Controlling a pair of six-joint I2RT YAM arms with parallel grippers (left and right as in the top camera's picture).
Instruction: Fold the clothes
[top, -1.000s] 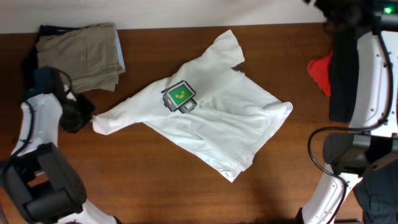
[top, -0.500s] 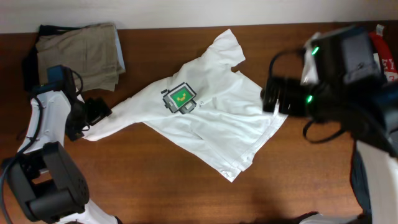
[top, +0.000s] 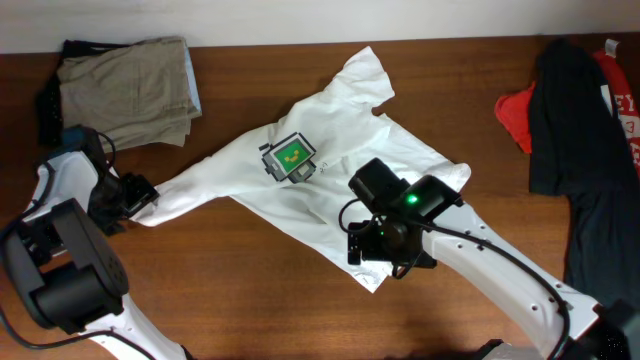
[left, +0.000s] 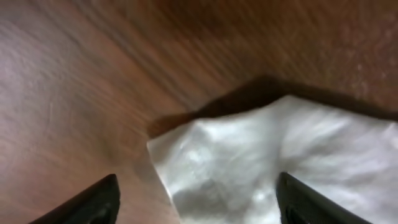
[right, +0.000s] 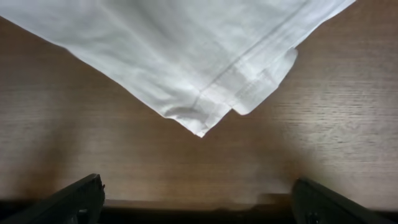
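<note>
The T-shirt (top: 340, 190) lies spread on the counter (top: 250, 290). The left pincer (left: 199, 199) at its sleeve tip (left: 205, 155) and the right pincer (right: 199, 194) at its hem corner (right: 199, 127) both gape empty, apparently poised to grip.

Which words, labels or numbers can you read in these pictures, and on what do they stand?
White T-shirt: small dark lettering beside the green and grey print, too small to read.
Red garment: white letters at the picture's edge, cut off, not readable.
No other text shows.

White T-shirt (top: 330, 130) flat, centre — black garment (top: 555, 110), red garment (top: 512, 112) far right
</note>
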